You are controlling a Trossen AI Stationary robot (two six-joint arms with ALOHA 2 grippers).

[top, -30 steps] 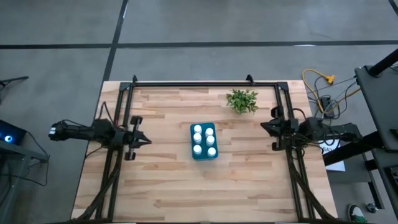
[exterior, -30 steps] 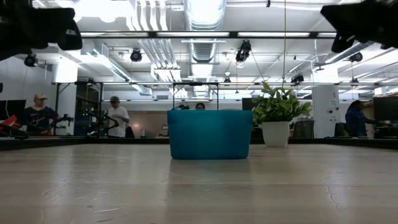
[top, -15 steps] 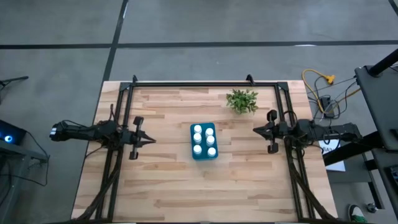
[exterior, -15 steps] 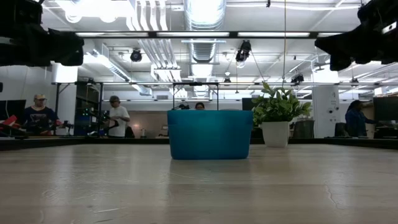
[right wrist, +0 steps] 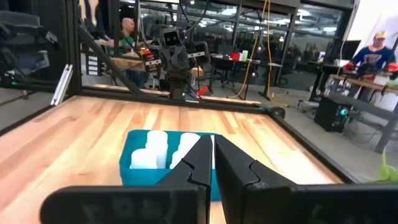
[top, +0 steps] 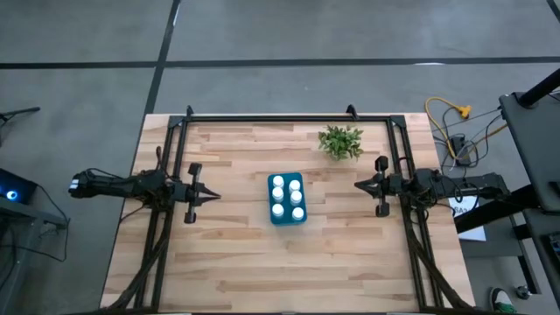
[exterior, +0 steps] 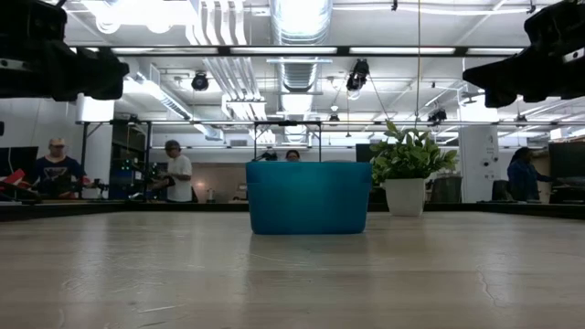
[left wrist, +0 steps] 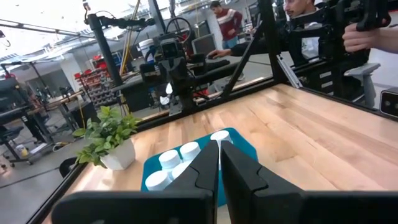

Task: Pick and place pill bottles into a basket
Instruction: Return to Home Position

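High view: we find the basket (top: pixel 287 221) near the centre of the table (top: pixel 236 262), with six pill bottles (top: pixel 295 198) standing inside it in two rows. The left gripper (top: pixel 208 199) hangs at the basket's 9 o'clock and the right gripper (top: pixel 359 185) at its 3 o'clock, both well apart from it. A plant (top: pixel 340 141) sits at its 1 o'clock.

Low view: the basket stands upright, with the plant farther back at its 3 o'clock.

Wrist views: each gripper's fingers are pressed together, grasping nothing. Each points towards the basket, where white caps show above the rim.
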